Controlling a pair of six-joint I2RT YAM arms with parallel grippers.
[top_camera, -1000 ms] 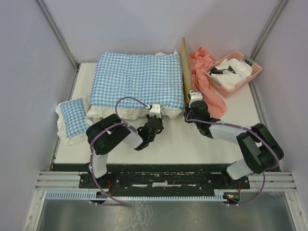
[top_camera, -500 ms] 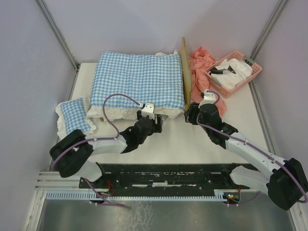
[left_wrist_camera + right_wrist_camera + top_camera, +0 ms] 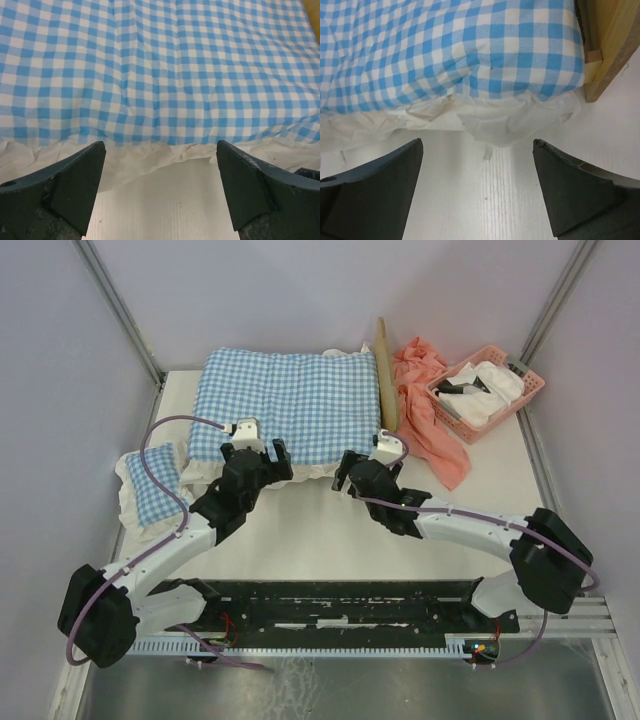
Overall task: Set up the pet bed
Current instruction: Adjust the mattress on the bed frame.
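We see a white surface (image 3: pixel 320 540) with pale walls around it, and the pet bed (image 3: pixel 385 390) sits at the far middle of it, mostly hidden under a big blue checked cushion (image 3: pixel 290 405), so only its wood side shows along the cushion's right edge. The left jaws stand wide open and hold nothing, at the cushion's white frill (image 3: pixel 150 160) on its near edge, and the right jaws are wide open and empty too, by the cushion's near right corner next to the wood. A small checked pillow (image 3: pixel 150 480) lies at the left, and a pink cloth (image 3: pixel 430 425) and a pink basket (image 3: pixel 510 412) lie at the right.
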